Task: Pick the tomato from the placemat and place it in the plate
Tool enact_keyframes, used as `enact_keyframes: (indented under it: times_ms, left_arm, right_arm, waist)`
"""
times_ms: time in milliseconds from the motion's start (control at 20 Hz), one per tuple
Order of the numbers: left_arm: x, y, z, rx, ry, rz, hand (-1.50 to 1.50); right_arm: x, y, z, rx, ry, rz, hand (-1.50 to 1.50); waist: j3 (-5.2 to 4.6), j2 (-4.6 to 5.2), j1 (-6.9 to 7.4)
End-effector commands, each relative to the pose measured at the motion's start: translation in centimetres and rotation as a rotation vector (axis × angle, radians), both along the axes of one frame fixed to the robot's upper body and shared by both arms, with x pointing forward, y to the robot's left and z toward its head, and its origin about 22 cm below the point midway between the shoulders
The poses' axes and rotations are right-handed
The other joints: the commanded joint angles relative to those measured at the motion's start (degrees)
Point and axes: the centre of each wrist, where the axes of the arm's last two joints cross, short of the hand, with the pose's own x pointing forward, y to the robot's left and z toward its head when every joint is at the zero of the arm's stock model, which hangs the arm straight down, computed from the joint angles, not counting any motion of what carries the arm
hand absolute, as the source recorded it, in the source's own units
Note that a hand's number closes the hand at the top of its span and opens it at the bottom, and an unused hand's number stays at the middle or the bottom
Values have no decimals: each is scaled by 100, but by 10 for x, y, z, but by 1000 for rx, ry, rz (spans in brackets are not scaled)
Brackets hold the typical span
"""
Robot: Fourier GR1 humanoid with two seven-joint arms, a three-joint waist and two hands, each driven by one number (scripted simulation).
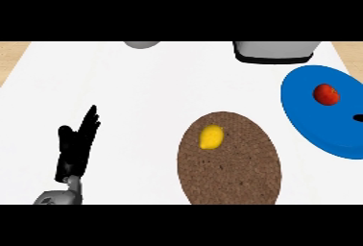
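**Tomato on the blue plate, lemon-coloured fruit on the mat**

Nearest to us, at the lower left of the head view, we see the left hand (74,149) resting above its grey forearm, its fingers (89,122) straight and pointing up, holding nothing. Just right of centre lies the brown placemat (234,178), an oval of woven texture reaching down to the view's lower edge. On its upper left part sits a yellow fruit (211,136).

Further right, the blue plate (312,120) runs off the right edge, its rim close to the placemat without clearly touching it. We find the red tomato (327,94) lying on the plate's upper part. A small black shape (358,117) pokes in at the right edge over the plate; we take it for part of the right hand, and we cannot tell how its fingers stand.

At the far edge of the white tabletop (142,86) stand a grey and black container (274,51) and, left of it, a grey rounded object (142,44), both cut off.
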Motion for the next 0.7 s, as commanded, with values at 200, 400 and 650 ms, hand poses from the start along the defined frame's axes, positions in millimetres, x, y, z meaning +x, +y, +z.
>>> enact_keyframes:
  times_ms: [200,400,650]
  left_arm:
    - [9,10,11,-14,-5,-4,0]
    - [-17,-3,-10,13,-4,19,0]
    - [-10,6,-20,-13,1,2,0]
  right_arm:
    - [7,5,-3,-22,-21,-5,-150]
    - [-1,11,-20,-38,18,-43,-150]
    - [1,18,-30,-81,56,-73,-150]
  waist:
    - [2,12,38]
    - [-3,-8,5]
    - [-1,4,18]
